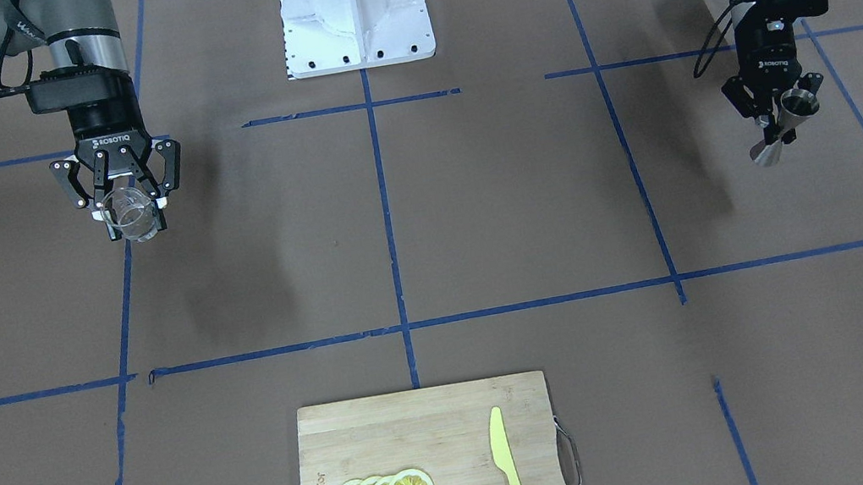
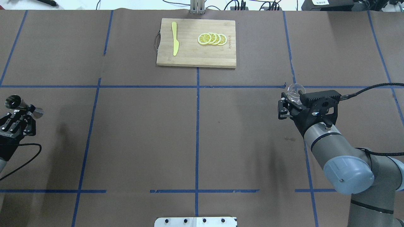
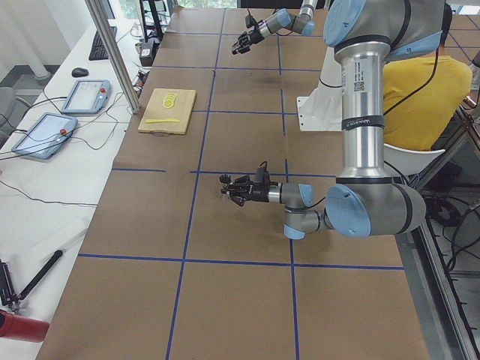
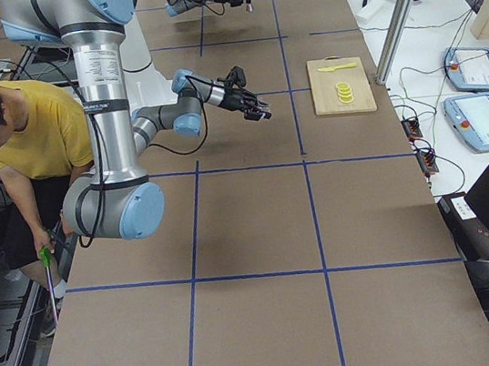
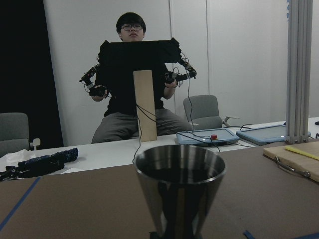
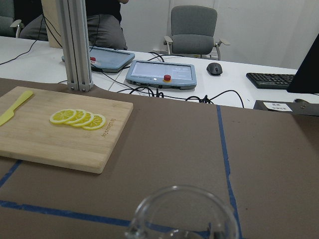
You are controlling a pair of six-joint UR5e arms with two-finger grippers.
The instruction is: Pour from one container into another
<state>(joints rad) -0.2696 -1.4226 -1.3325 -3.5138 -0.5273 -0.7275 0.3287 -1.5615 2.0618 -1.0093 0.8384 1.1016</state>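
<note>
The clear glass cup (image 1: 138, 222) is held off the brown table with my right gripper (image 1: 129, 204) shut on it, far out on the robot's right. From overhead the cup (image 2: 295, 89) pokes out ahead of the right gripper (image 2: 288, 101). Its rim (image 6: 182, 214) fills the bottom of the right wrist view. My left gripper (image 1: 778, 126) is shut on the waist of the metal jigger (image 1: 799, 105), far out on the robot's left. The jigger (image 2: 14, 102) leans sideways in the left gripper (image 2: 22, 113). Its open cone (image 5: 179, 184) looks dark inside. The two containers are far apart.
A wooden cutting board (image 2: 189, 56) with lemon slices (image 2: 212, 38) and a yellow knife (image 2: 175, 42) lies at the table's far middle edge. The white robot base (image 1: 354, 10) stands on the near side. A person in yellow (image 4: 7, 135) bends beside it.
</note>
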